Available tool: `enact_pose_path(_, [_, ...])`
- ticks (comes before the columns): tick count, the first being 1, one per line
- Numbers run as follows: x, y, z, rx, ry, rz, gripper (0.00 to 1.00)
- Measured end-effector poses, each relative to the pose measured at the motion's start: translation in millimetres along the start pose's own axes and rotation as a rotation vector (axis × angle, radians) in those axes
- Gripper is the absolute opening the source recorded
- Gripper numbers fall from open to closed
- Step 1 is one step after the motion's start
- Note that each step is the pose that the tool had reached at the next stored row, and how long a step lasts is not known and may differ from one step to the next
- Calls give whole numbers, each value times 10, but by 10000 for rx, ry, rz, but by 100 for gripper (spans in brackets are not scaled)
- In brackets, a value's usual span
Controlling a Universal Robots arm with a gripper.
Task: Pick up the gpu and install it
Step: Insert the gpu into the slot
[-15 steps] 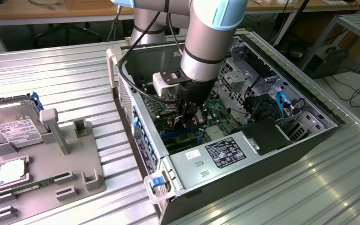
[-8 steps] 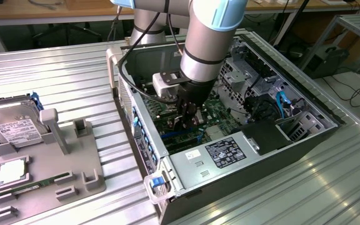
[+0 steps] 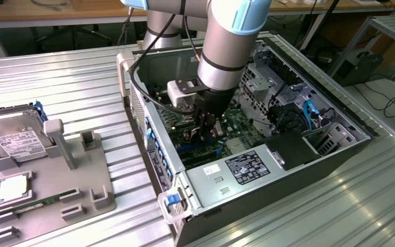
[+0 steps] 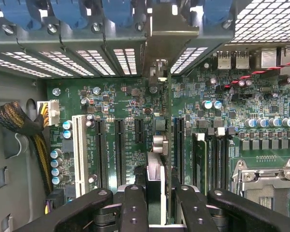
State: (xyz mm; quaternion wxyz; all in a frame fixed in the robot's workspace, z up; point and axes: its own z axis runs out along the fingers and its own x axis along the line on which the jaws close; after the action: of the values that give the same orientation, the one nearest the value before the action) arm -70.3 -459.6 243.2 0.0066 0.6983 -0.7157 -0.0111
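Observation:
My gripper (image 3: 205, 133) reaches down into the open computer case (image 3: 307, 154), low over the green motherboard (image 3: 235, 123). In the wrist view its black fingers (image 4: 135, 205) are shut on the gpu (image 4: 157, 169), which is seen edge-on as a thin dark card running away from the gripper (image 4: 155, 195). The card's pale metal end bracket (image 4: 171, 29) stands against the case's rear slot wall. The card hangs just above the board, in line with the black expansion slots (image 4: 137, 133). I cannot tell whether its edge touches a slot.
A white slot (image 4: 79, 154) and a braided cable bundle (image 4: 14, 123) lie beside the black slots. Memory sticks (image 4: 200, 159) and the CPU socket (image 4: 268, 186) lie on the other side. Outside the case, a grey holder tray (image 3: 53, 200) carries a hard drive (image 3: 12, 136) and a memory stick (image 3: 39, 202).

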Motion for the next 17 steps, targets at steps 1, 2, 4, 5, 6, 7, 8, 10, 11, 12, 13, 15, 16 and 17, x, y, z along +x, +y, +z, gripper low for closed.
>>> enact_pose_path(1, [0,1,1,0,0,-1,28])
enact_pose_path(2, [0,1,1,0,1,-5,28])
enact_pose_path(4, [0,1,1,0,-1,-16,28])
enact_pose_path(5, [0,1,0,1,-1,-23,28])
enact_pose_path(6, [-1,1,-2,0,1,-29,28])
enact_pose_path(7, [-2,1,-3,0,2,-31,28])
enact_pose_path(8, [-4,1,-5,0,4,-32,28])
enact_pose_path(10, [-8,1,-8,1,8,-34,28])
enact_pose_path(11, [-11,1,-10,2,18,-34,28])
enact_pose_path(12, [-13,1,-11,2,28,-35,28])
enact_pose_path(13, [-15,1,-11,1,37,-42,28])
enact_pose_path(15, [-17,1,-12,1,46,-85,28])
enact_pose_path(16, [-19,2,-12,0,48,-125,28])
enact_pose_path(17, [-22,2,-11,1,48,-173,28])
